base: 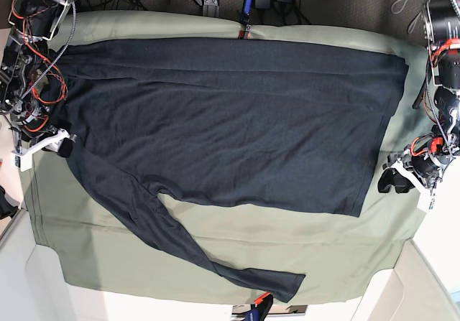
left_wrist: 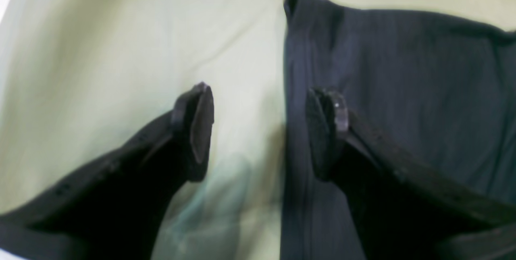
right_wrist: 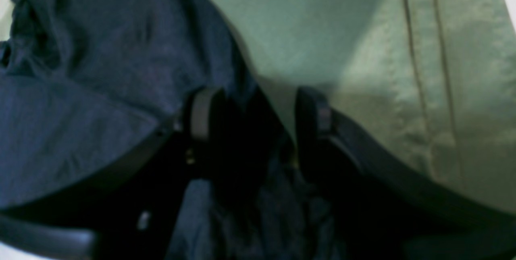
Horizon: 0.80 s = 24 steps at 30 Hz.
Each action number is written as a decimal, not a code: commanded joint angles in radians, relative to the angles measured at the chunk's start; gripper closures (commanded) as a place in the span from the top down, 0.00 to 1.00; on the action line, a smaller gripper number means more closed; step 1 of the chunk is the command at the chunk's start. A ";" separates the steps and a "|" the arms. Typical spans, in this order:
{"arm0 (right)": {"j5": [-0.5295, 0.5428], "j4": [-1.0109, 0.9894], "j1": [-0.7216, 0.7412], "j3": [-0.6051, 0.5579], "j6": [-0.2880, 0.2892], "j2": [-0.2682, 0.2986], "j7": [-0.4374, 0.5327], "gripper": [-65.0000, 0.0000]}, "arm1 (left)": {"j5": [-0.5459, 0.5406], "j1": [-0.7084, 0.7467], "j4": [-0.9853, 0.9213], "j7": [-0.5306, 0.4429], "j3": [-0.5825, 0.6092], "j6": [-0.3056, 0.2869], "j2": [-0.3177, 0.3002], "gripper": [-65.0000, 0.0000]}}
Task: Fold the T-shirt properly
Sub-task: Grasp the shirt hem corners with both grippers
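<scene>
Under left tool (left_wrist: 258, 131): T-shirt (left_wrist: 403, 90) edge | spread | right tool (right_wrist: 258, 127): spread over shirt

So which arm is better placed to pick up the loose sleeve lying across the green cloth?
Probably the right gripper: it sits at the dark navy knit T-shirt where that long sleeve begins. The left gripper is open off the hem on the far side.
</scene>
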 commanded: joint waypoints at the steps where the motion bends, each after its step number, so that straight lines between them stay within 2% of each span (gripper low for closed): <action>1: -0.002 0.010 -0.002 0.002 0.000 0.014 -0.018 0.44 | -0.010 -0.050 -0.017 -0.036 0.012 -0.008 -0.012 0.59; 3: -0.002 0.011 -0.015 0.002 0.000 0.014 -0.018 0.44 | 0.022 -0.093 -0.076 -0.067 0.045 -0.003 0.008 0.59; 6: 0.010 0.012 -0.023 0.002 0.000 0.013 -0.020 0.44 | 0.067 -0.139 -0.153 -0.092 0.077 0.039 0.047 0.59; 9: 0.043 0.013 -0.025 0.002 0.000 0.013 -0.020 0.44 | 0.114 -0.155 -0.201 -0.134 0.079 0.045 0.087 0.59; 12: 0.053 0.013 -0.025 0.002 0.000 0.013 -0.020 0.44 | 0.164 -0.154 -0.217 -0.151 0.079 0.132 0.126 0.59; 14: 0.053 0.013 -0.025 0.002 0.000 0.013 -0.020 0.44 | 0.172 -0.154 -0.217 -0.151 0.079 0.148 0.145 0.59; 20: 0.053 0.013 -0.026 0.002 0.000 0.013 -0.020 0.44 | 0.148 -0.174 -0.217 -0.158 0.079 0.127 0.166 0.59; 24: 0.054 0.013 -0.030 0.002 0.000 0.013 -0.019 0.44 | 0.124 -0.175 -0.217 -0.146 0.079 0.018 0.171 0.59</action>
